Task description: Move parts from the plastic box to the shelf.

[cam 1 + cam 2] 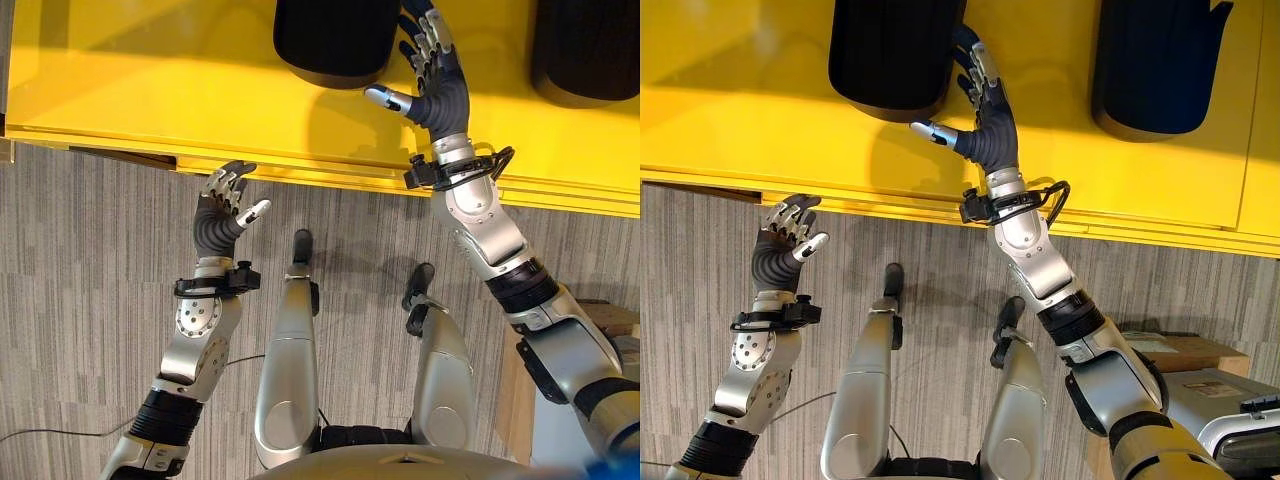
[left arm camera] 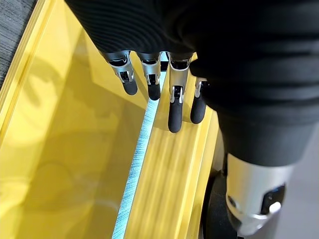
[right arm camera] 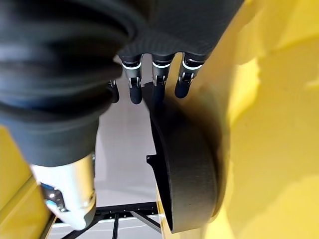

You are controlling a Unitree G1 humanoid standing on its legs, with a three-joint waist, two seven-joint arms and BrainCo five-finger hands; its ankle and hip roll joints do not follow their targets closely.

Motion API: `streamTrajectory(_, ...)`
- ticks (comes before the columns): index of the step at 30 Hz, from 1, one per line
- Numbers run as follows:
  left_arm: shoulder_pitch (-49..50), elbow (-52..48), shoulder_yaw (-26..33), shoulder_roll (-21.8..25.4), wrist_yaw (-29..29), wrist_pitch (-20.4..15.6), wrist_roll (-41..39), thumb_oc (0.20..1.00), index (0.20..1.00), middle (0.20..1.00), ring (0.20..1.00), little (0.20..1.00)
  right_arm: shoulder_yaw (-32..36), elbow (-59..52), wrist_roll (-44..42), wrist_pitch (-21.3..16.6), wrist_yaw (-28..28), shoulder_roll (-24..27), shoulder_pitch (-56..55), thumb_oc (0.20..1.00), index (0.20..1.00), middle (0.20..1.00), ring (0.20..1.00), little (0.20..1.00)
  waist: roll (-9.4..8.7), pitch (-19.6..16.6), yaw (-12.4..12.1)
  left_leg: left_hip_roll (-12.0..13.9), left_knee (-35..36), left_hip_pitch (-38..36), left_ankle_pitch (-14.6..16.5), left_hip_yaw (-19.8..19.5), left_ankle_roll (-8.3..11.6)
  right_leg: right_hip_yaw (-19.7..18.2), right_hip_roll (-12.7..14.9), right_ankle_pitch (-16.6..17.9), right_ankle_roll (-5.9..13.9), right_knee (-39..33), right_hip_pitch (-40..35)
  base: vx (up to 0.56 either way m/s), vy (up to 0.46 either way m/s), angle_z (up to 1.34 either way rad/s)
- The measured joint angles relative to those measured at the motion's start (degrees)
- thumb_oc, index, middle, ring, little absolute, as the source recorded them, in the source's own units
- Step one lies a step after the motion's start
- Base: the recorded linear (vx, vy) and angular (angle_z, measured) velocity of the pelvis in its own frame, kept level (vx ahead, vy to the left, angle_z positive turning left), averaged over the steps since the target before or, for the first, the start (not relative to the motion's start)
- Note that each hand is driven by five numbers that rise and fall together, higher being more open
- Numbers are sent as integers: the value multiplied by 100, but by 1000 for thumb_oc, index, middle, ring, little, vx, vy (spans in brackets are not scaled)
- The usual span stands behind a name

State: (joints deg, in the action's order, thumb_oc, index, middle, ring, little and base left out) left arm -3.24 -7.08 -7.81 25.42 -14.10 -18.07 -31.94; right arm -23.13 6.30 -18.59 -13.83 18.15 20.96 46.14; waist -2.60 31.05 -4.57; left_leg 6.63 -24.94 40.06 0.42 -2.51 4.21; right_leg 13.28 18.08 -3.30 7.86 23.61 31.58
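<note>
Reaching over the flat yellow shelf surface [image 1: 150, 90], the right hand [image 1: 985, 125] rests straight, uncurled fingers against the nearer rounded black part [image 1: 890, 55] standing on it. Pressing harder could tip or slide it. The right wrist view reveals its curved rim. The left hand [image 1: 222, 215] hangs relaxed, empty, just off the shelf's edge.

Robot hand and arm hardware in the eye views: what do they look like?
Both arms are silver-grey shells with dark ribbed bands at the joints. The left robot hand and right robot hand have dark ribbed covers over back and wrist, silver fingers with dark tips and a silver thumb. A black clamp rings each wrist; a black cable loop shows at the right one.
</note>
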Motion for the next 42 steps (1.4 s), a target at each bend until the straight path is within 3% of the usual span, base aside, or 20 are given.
streamTrajectory(7,-2,-1,28,1,-44,-4,20,1000,1000,1000,1000,1000,459,-468,668,5,396,62,-417,1000,1000,1000,1000,1000,-2,1,57,2,-11,6,10,-13,-12,1,0,-24,-8,32,15,0,0,0)
streamTrajectory(12,-1,-95,164,16,-416,20,660,1000,1000,1000,1000,1000,855,-1469,1060,-59,630,250,-1293,1000,1000,1000,1000,1000,-21,11,95,11,-32,92,-17,11,17,-10,-9,7,32,96,156,-42,13,-4)
streamTrajectory(23,525,-846,707,15,-1017,89,1051,1000,1000,1000,1000,1000,1031,-2237,710,-437,325,270,-2871,1000,1000,1000,1000,1000,-109,63,273,79,-6,68,37,16,-3,-26,-44,-86,-28,142,170,18,-5,-1)
streamTrajectory(27,446,-1451,1091,111,-1132,-188,1357,1000,1000,1000,1000,1000,1130,-2463,521,-570,152,307,-3014,1000,1000,1000,1000,1000,-113,61,199,91,5,-68,16,21,-10,-43,-56,-51,11,149,43,-4,-7,0)
streamTrajectory(31,-532,-2375,1137,456,-1129,-763,1702,1000,1000,1000,1000,1000,1086,-2494,337,-602,-19,307,-2990,1000,1000,1000,1000,1000,-125,46,292,83,75,-280,18,40,-8,-61,-45,-71,-9,92,-151,47,-24,-2)
streamTrajectory(42,-453,-2421,1355,487,-1385,-763,2081,1000,1000,1000,1000,1000,1091,-2573,292,-640,-45,452,-2967,1000,1000,1000,1000,1000,-110,35,266,56,99,-430,16,55,33,-43,-22,-74,23,69,-306,10,-8,0)
